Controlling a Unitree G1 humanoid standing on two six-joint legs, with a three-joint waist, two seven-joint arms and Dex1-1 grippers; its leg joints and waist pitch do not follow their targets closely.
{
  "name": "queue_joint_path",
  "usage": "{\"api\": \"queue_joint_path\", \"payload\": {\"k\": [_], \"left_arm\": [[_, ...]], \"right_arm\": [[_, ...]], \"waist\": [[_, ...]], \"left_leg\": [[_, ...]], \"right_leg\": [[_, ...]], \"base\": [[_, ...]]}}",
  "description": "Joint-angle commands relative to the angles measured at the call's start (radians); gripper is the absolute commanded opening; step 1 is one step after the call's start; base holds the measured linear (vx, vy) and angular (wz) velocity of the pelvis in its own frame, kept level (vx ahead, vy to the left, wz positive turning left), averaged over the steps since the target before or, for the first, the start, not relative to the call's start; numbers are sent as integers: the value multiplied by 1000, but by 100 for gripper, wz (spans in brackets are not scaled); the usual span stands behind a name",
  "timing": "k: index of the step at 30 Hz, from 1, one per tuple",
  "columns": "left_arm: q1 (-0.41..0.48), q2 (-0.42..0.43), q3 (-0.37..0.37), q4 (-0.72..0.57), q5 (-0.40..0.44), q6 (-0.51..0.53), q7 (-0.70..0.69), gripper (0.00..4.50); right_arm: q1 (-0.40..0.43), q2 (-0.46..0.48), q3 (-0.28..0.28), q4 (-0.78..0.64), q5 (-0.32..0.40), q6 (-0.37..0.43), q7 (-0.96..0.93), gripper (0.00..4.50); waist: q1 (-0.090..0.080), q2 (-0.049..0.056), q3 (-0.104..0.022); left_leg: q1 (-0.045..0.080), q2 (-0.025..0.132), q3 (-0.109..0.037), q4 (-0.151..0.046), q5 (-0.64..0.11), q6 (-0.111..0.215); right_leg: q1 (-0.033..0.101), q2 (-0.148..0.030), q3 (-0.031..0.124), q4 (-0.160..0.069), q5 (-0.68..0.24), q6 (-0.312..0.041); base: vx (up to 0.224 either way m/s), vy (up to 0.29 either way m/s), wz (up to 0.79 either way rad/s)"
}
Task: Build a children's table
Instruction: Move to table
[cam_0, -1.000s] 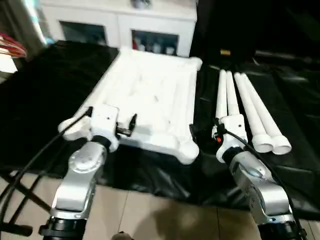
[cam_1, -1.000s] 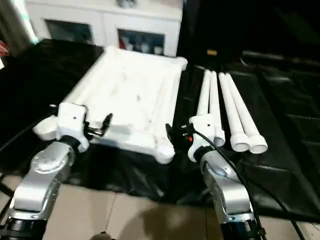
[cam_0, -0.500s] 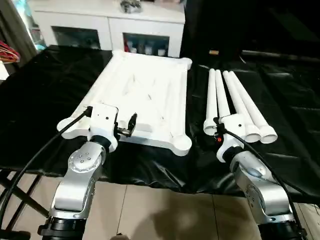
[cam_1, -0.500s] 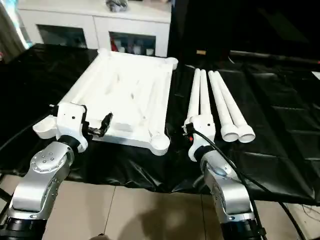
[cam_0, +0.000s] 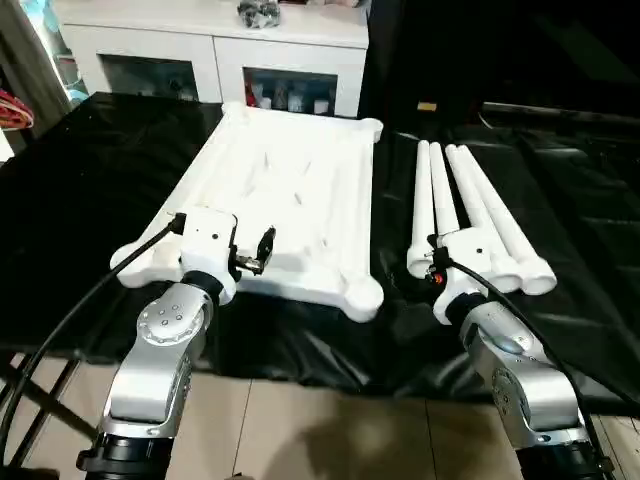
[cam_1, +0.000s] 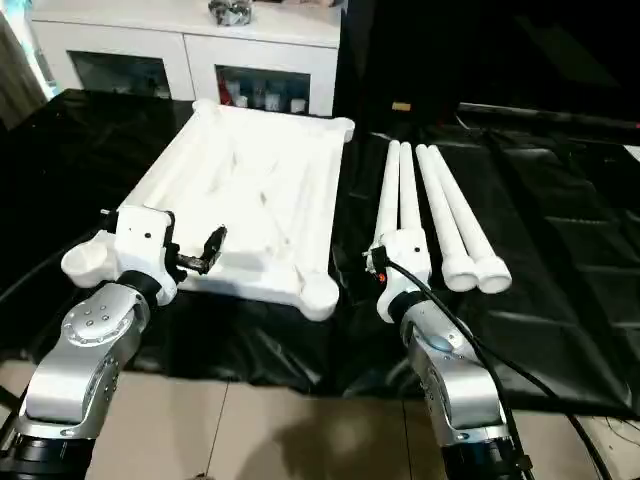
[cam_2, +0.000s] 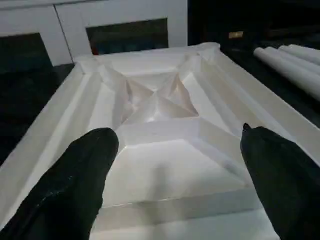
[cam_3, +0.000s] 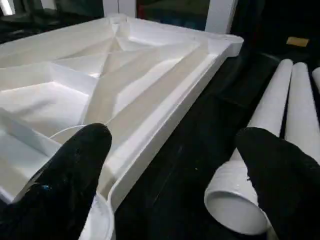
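Since a moment ago my head camera and both grippers are shifting slightly; nothing on the cloth is moving, so assembly is not yet begun. My left gripper (cam_2: 170, 175) is hanging spread over the near end of the upturned top (cam_0: 290, 190). My right gripper (cam_3: 175, 170), also spread, is hovering between the top's near right socket (cam_0: 362, 296) and the four legs (cam_0: 470, 205) lying right.

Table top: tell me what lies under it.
The table top rests ribbed side up on a black cover. Whatever the cover hides beneath is not visible.
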Motion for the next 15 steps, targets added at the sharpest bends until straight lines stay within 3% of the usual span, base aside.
{"api": "queue_joint_path", "payload": {"k": [1,4,12,15], "left_arm": [[-2,-2,1,-8,0,14,-1,448],[2,-3,2,-11,0,14,-1,448],[8,0,0,-17,-3,16,1,448],[9,2,0,-19,-4,17,0,448]], "right_arm": [[-2,-5,1,2,-8,8,5,450],[0,-5,2,2,-9,9,6,450],[4,-5,4,-2,-12,12,8,450],[6,-5,5,-5,-14,13,8,450]], "waist": [[3,3,-70],[4,2,-72],[1,4,-74],[4,5,-74]], "left_leg": [[2,-5,2,-47,-110,99],[-3,-13,2,-34,-56,139],[6,-12,-6,-22,15,182],[1,-14,-6,-20,17,181]], "right_leg": [[57,-19,14,-46,127,-170],[67,-12,13,-34,231,-169],[75,-6,2,-22,264,-152],[80,-9,0,-24,266,-145]], "base": [[79,25,1],[78,21,2],[40,3,2],[0,0,0]]}}
